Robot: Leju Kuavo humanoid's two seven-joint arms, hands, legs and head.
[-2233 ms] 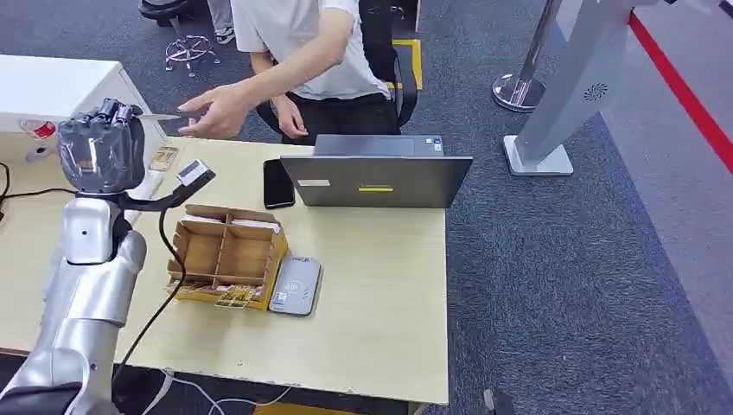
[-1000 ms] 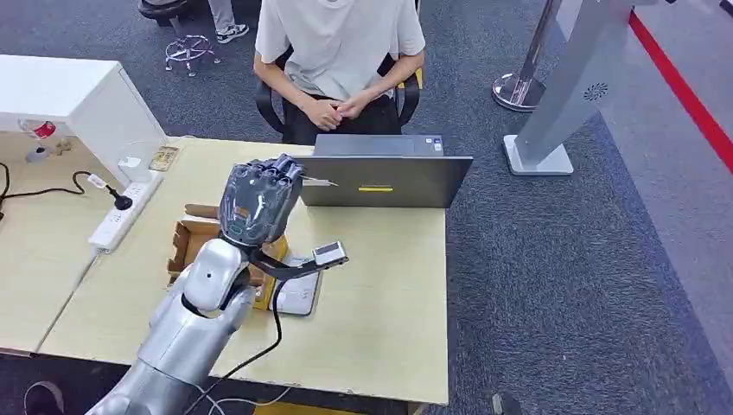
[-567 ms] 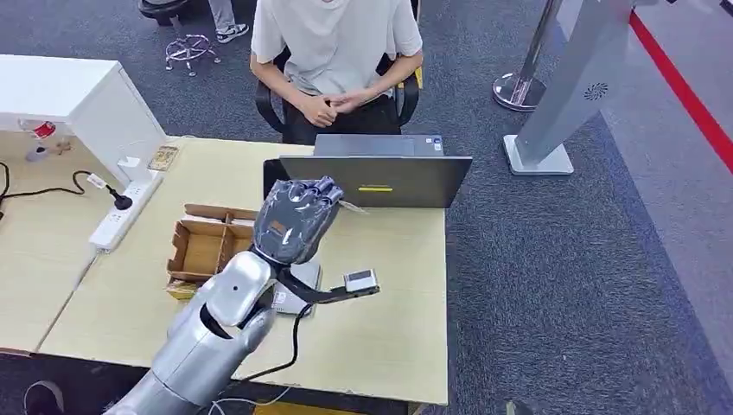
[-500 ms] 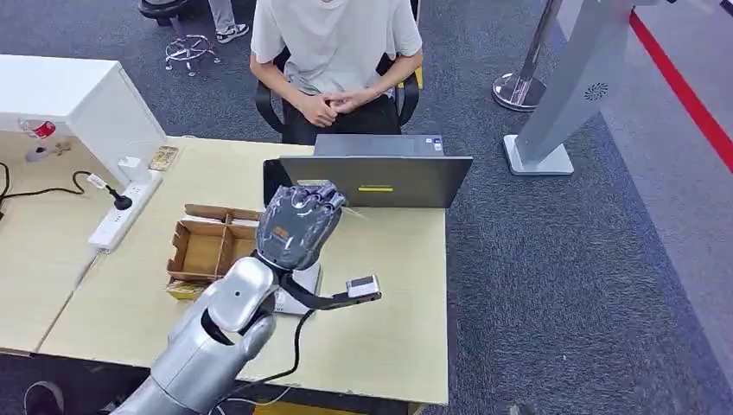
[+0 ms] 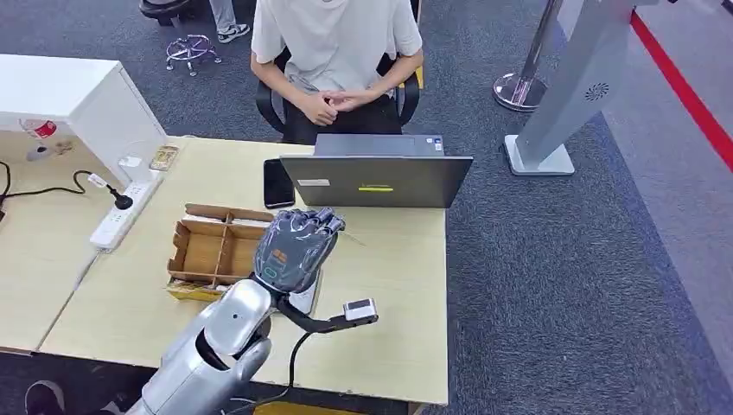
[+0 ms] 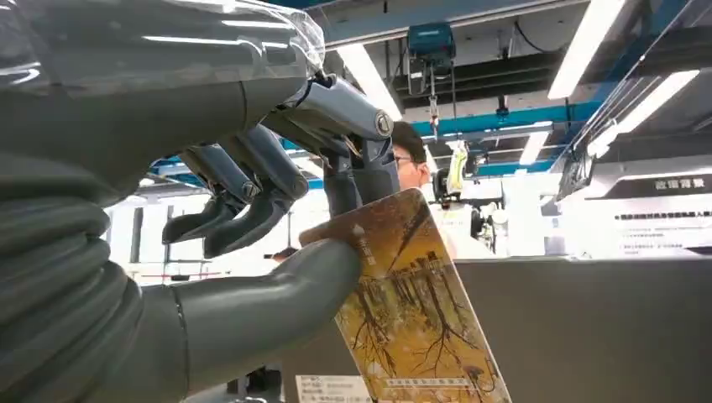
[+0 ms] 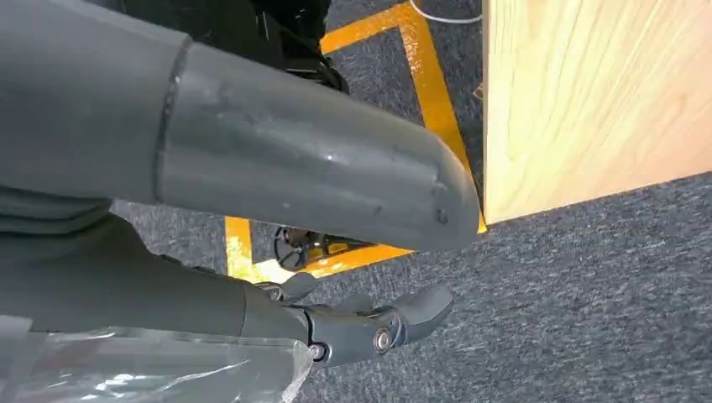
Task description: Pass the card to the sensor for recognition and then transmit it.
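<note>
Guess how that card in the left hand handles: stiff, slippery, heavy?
The card looks thin and flat with no visible bend, so probably stiff and light. Its printed face seems glossy, so it may slip. The left hand pinches it near one end between thumb and fingers, so it could pivot if bumped.

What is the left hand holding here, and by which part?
The left hand pinches the card at one end, between thumb and fingers.
</note>
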